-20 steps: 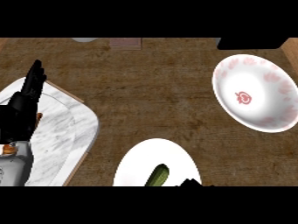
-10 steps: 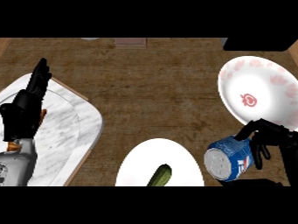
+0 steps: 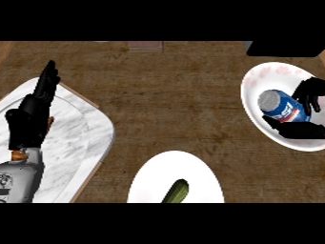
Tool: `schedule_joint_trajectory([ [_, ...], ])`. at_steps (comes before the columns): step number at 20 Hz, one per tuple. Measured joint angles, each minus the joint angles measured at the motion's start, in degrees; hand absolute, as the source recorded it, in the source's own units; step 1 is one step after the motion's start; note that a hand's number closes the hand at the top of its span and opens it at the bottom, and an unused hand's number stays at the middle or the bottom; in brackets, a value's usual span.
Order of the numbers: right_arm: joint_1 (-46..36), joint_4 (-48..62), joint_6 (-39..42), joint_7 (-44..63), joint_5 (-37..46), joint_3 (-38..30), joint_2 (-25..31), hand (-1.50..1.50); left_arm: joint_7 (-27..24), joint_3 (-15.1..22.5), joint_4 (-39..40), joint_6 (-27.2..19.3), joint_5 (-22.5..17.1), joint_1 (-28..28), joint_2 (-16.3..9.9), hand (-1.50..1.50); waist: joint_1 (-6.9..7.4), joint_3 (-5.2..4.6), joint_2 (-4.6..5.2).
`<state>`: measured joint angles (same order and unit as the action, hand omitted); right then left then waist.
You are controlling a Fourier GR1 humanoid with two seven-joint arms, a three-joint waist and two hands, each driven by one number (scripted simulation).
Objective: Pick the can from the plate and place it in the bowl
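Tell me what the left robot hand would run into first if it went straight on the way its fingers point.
Probably nothing close: the left robot hand points up and slightly right, past the edge of the marble tray and over bare wooden counter to the view's top. Its height above the tray is unclear.

Blue can tilted inside white bowl, plate nearby
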<state>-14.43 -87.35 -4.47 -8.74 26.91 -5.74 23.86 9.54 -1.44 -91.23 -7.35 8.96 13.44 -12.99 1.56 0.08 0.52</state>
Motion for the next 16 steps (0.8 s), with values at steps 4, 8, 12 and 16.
schedule_joint_trajectory([
  [4, -7.4, 15.8, -5.2, -6.6, 4.0, -1.7, 0.7, 1.50, -0.3, 0.1, 0.4, 0.1, 0.2, 0.4, 0.4, 0.00, 0.27, 0.01, 0.08],
  [8, -15.5, 32.0, -7.5, -11.5, 4.7, -3.9, 0.6, 1.50, -0.4, 0.5, 0.0, 0.1, 0.4, 0.3, 0.9, 0.00, 0.67, 0.02, 0.17],
  [12, -21.5, 44.9, -5.3, -14.8, 3.6, -5.3, 0.4, -1.50, 0.8, 0.4, -0.3, 0.6, 0.2, 1.5, 0.8, 0.00, 1.13, 0.06, 0.37],
  [16, -26.4, 54.8, -1.2, -19.9, 1.3, -7.4, 0.6, -1.50, 1.3, 0.6, -0.4, 0.5, 0.5, 1.6, 1.0, 0.00, 1.40, 0.11, 0.53],
])
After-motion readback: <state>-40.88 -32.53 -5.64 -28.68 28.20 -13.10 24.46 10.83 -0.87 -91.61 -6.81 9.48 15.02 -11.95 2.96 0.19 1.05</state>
